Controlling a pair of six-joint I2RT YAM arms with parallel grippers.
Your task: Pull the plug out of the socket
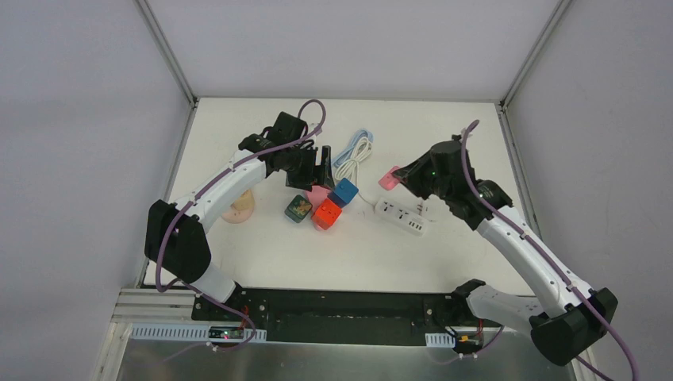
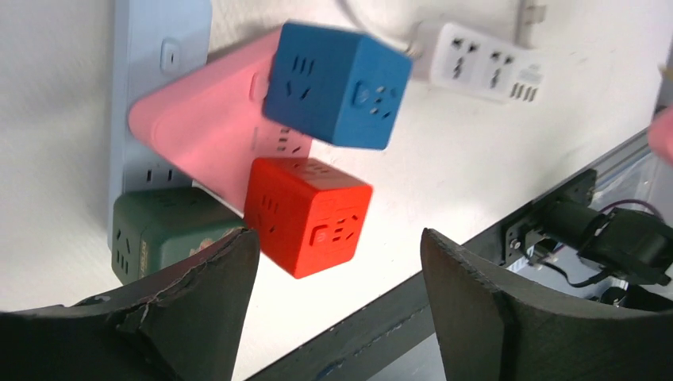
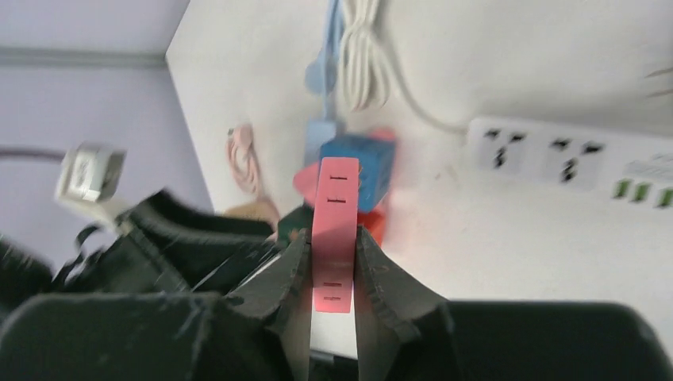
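A pink power strip lies on the table over a light-blue strip. A blue cube plug and a red cube plug sit on it, and a green cube plug sits beside it; the cluster also shows in the top view. My left gripper is open and empty, hovering high above the table, behind the red cube; it shows in the top view. My right gripper is shut on a flat pink slotted block, held above the table at the right of the cluster.
A white power strip lies under my right gripper, its cable running back to coiled white and blue cables. A peach object sits left of the cluster. A black rail runs along the table's near edge.
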